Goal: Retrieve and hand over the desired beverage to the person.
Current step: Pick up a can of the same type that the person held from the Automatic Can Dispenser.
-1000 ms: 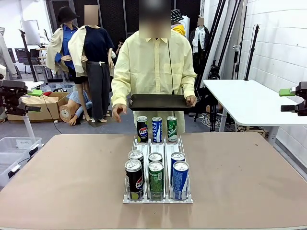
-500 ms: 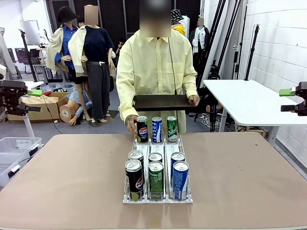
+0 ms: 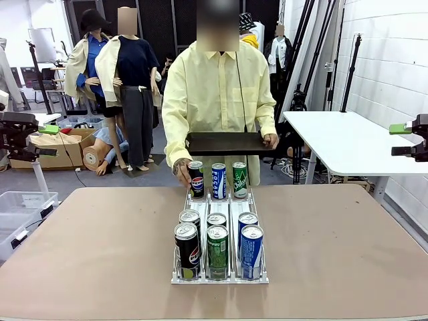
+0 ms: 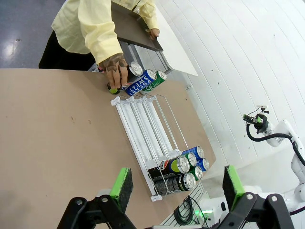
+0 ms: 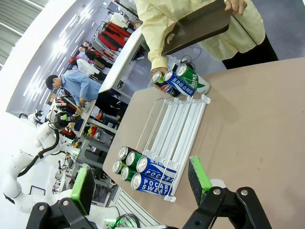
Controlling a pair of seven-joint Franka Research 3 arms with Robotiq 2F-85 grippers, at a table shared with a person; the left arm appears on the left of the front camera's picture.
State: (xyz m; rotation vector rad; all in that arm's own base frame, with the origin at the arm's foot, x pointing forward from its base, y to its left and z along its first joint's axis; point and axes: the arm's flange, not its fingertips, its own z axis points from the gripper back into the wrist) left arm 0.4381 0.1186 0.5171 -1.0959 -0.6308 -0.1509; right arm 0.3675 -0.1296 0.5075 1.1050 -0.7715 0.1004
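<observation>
The person point(image 3: 217, 93) stands at the far side, holding a dark tray point(image 3: 224, 142) in one hand. The other hand point(image 3: 182, 171) is wrapped round a black Pepsi can point(image 3: 196, 179) at the far end of the clear rack point(image 3: 221, 277). Beside that can stand a blue Pocari Sweat can point(image 3: 219, 180) and a green Sprite can point(image 3: 239, 179). Several more cans point(image 3: 217, 241) crowd the rack's near end. My left gripper point(image 3: 47, 140) hangs open at the far left, off the table; its green pads point(image 4: 121, 186) are wide apart. My right gripper point(image 3: 400, 140) is open at the far right, pads point(image 5: 199, 174) spread.
A white side table point(image 3: 348, 144) stands behind my right gripper. A clear plastic bin point(image 3: 20, 207) sits on the floor at the left. The brown tabletop point(image 3: 93, 247) lies bare on both sides of the rack.
The person's free hand dropped from beside the tray to the black Pepsi can and closed round it. The tray shifted slightly right. Both grippers stayed still.
</observation>
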